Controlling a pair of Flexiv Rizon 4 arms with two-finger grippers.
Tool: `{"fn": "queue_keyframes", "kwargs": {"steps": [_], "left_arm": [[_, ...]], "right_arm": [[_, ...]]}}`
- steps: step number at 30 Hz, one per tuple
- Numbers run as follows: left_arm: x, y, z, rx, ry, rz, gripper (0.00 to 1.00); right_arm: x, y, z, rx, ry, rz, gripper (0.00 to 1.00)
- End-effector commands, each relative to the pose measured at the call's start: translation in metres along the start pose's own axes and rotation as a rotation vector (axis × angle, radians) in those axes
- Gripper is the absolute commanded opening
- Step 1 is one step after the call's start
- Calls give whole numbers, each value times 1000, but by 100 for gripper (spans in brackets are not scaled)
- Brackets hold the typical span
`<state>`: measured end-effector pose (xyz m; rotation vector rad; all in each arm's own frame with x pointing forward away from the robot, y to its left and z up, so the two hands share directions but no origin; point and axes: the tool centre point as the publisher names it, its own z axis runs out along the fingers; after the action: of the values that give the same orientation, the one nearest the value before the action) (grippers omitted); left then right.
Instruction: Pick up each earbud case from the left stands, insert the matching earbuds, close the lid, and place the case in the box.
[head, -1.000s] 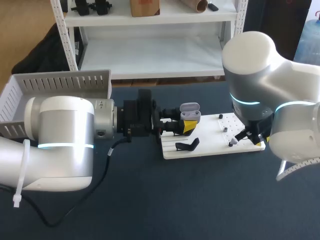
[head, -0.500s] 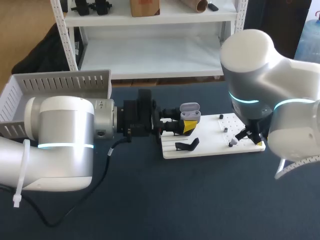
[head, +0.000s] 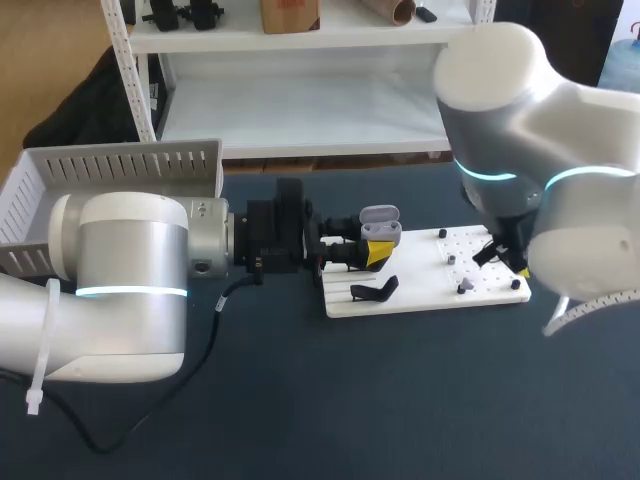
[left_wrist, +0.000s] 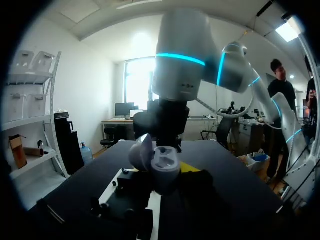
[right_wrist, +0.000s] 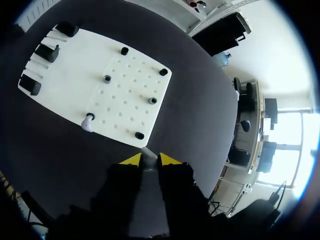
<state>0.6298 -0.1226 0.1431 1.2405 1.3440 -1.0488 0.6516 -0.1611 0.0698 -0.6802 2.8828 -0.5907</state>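
Note:
My left gripper (head: 373, 248) is shut on an open grey earbud case (head: 379, 222), held level above the left end of the white board (head: 420, 298). In the left wrist view the case (left_wrist: 161, 167) fills the space between the fingers, with its lid up and both sockets showing. Above the board's right end, my right gripper (right_wrist: 148, 160) is shut on a small grey earbud (right_wrist: 146, 154), pinched between the yellow tips. A second grey earbud (right_wrist: 88, 122) stands on the peg board (right_wrist: 125, 95).
Black case stands (right_wrist: 46, 52) line the board's left part, one of them (head: 374, 290) near its front edge. Several short black pegs (right_wrist: 163, 72) dot the holed part. A white slatted box (head: 120, 168) sits at the table's back left.
My right gripper has risen and drawn back from the board's front right corner with the earbud in it. The left arm and the case have not moved.

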Motion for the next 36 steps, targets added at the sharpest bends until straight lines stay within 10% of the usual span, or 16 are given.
{"fn": "queue_keyframes", "kwargs": {"steps": [1, 36], "left_arm": [[1, 0, 0, -2, -5, 2, 0], [1, 0, 0, -2, -5, 2, 0]], "right_arm": [[1, 2, -14, 1, 2, 2, 0], [4, 11, -39, -51, -39, 52, 0]]}}
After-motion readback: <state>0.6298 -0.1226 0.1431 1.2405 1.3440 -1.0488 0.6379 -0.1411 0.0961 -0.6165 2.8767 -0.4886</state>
